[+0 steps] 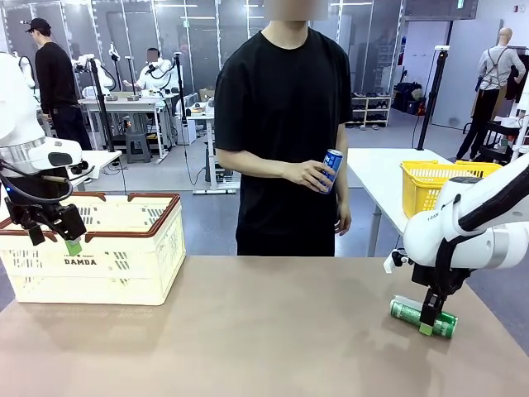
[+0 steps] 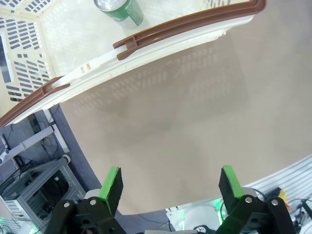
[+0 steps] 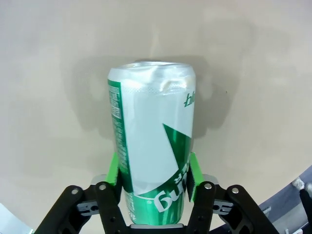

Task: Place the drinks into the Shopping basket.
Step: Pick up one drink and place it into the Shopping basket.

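Checking front: my right gripper (image 1: 426, 324) is clamped on the slim green metal drink can (image 1: 409, 312), which lies well apart from the cream slotted plastic Shopping basket (image 1: 124, 269). Left wrist: my left gripper (image 2: 170, 187) gapes wide, empty. Right wrist: the grip looks off-centre, so I fear the can tilts out on the long carry.

We see the Shopping basket (image 1: 124, 265) on the desk (image 1: 248, 331) at far left, a first can (image 2: 119, 10) inside it. A second can (image 1: 405, 311) lies on the desk at right, within the right tool (image 1: 426, 327). Beyond the far edge, a person's hand (image 1: 310, 175) holds a third can (image 1: 332, 169).
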Action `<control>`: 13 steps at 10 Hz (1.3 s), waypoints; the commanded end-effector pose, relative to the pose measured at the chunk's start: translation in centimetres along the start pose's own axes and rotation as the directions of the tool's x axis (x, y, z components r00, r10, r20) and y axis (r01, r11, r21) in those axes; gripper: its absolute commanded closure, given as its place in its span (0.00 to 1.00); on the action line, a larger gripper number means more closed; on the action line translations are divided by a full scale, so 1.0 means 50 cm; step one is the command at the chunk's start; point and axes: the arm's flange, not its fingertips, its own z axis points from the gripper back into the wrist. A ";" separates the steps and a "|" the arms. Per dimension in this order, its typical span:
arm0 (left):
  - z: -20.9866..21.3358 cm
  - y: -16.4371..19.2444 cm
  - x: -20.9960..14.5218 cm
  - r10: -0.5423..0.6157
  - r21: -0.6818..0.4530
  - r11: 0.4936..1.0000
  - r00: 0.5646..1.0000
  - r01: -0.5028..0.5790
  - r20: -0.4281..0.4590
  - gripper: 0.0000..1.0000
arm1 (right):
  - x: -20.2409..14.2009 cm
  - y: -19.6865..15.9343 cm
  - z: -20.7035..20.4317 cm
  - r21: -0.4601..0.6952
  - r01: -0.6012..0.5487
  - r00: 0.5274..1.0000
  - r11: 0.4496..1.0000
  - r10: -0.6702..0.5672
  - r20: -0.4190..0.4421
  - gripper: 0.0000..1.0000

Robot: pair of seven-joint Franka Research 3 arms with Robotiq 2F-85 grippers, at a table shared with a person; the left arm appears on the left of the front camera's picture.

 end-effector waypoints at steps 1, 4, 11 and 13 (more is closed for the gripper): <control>0.003 0.001 0.008 0.016 0.005 1.000 1.000 -0.016 0.006 0.00 | 0.000 0.000 -0.005 -0.021 0.022 1.000 1.000 -0.022 -0.011 0.58; 0.003 0.001 0.008 0.016 0.005 1.000 1.000 -0.016 0.006 0.00 | 0.013 0.014 0.002 0.009 0.046 0.999 0.999 -0.046 0.016 0.95; 0.003 0.001 0.008 0.016 0.005 1.000 1.000 -0.016 0.006 0.00 | 0.292 0.197 0.137 -0.043 -0.066 0.998 0.997 0.067 0.019 0.95; 0.003 0.001 0.008 0.016 0.005 1.000 1.000 -0.016 0.006 0.00 | 0.384 0.233 0.121 0.000 -0.099 0.995 0.995 0.099 0.023 0.95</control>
